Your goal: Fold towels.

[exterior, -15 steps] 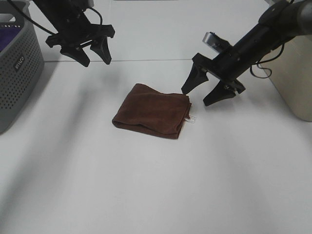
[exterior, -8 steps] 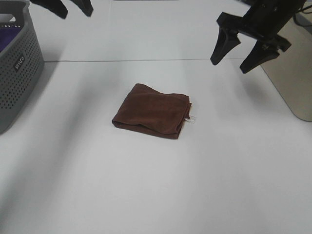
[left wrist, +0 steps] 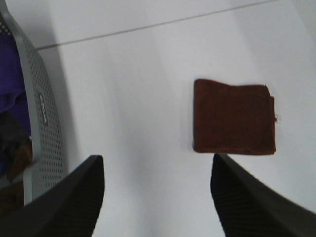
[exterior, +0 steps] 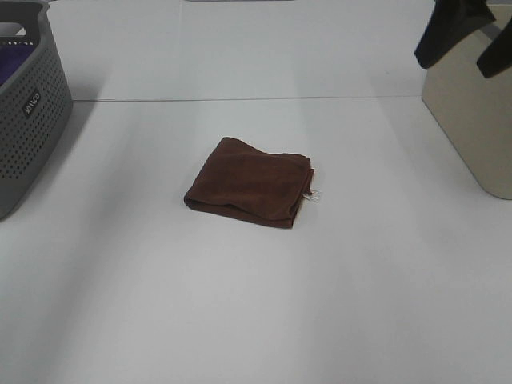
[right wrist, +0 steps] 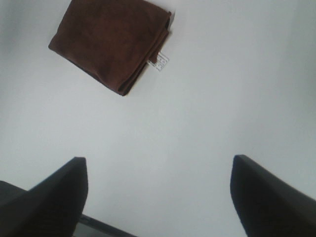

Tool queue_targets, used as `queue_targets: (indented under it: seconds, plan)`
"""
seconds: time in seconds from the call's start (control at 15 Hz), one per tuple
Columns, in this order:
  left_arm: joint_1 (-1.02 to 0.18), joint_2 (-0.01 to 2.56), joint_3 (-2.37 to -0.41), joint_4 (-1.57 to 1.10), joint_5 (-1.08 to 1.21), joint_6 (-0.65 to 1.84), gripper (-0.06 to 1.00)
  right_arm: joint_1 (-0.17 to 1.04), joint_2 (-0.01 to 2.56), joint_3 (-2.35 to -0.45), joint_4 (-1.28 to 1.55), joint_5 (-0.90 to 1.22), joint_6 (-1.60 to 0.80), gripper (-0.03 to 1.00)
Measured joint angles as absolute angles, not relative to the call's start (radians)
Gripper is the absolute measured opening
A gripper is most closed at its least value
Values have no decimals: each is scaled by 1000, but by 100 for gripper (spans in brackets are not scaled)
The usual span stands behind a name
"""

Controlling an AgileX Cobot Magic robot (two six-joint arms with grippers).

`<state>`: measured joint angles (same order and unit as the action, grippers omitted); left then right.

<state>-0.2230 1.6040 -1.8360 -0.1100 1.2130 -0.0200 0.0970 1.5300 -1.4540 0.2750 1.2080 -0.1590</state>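
Note:
A brown towel (exterior: 250,182) lies folded into a small rectangle in the middle of the white table, with a small white tag at its right edge. It also shows in the left wrist view (left wrist: 233,117) and the right wrist view (right wrist: 111,42). My right gripper (exterior: 462,44) is open and empty, high at the upper right over the beige bin, far from the towel. Its fingers (right wrist: 266,195) frame bare table. My left gripper (left wrist: 158,197) is open and empty, out of the exterior high view, well above the table.
A grey perforated laundry basket (exterior: 28,104) stands at the left edge; purple cloth (left wrist: 11,89) lies inside it. A beige bin (exterior: 476,120) stands at the right edge. A seam line (exterior: 240,99) runs across the table's far side.
Both arms have pulled up and away from the towel. The left gripper has left the exterior high view; the right gripper has moved to the top right corner. The towel has not moved.

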Motion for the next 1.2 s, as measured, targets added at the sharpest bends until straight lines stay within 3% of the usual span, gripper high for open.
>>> queue_targets:
  seconds: [0.67, 0.73, 1.2]
  plan:
    - [-223, 814, -896, -88, 1203, -21, 60, 97, 931, -746, 156, 1140, -79, 75]
    - [-223, 638, -768, -72, 1197, -21, 60, 97, 800, -632, 93, 1134, -49, 75]
    - [-223, 268, -542, -78, 1143, 35, 60, 97, 381, -547, 84, 1145, -91, 75]
